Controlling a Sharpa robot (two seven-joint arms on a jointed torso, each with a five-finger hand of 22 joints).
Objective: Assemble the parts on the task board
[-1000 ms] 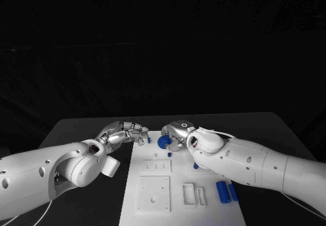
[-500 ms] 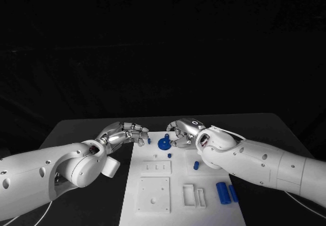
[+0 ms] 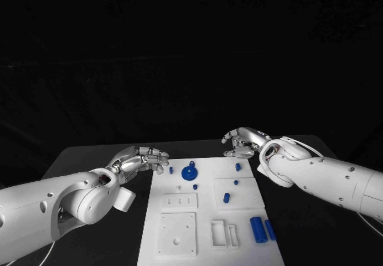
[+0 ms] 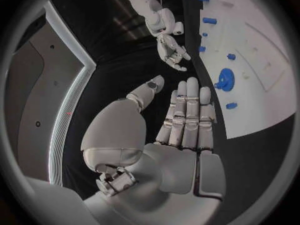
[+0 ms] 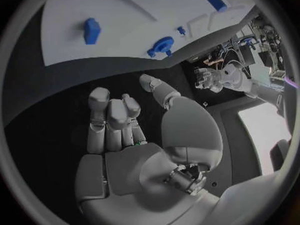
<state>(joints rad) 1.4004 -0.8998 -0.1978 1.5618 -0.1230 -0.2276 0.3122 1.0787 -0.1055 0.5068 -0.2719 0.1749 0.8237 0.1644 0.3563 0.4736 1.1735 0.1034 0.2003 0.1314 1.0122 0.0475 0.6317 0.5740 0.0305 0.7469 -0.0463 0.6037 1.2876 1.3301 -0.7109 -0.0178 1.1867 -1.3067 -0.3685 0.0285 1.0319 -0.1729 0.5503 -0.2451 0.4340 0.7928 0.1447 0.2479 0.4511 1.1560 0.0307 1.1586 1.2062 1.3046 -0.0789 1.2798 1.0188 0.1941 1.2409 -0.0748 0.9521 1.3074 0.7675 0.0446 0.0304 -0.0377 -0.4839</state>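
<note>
While both empty | left hand (image 3: 142, 160), right hand (image 3: 242, 142) flank task board (image 3: 209, 221)

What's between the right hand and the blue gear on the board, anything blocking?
Nothing visible. The right hand hovers open past the board's far right corner; the gear sits near the far edge, toward the left hand. Only a small blue peg stands near the right hand, off the direct line.

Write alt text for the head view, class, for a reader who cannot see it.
Two white robot arms reach over a white task board on a black table, both silver hands empty: left hand by the board's far left corner, right hand beyond its far edge. Small blue parts, including a round one, lie on the board.
</note>
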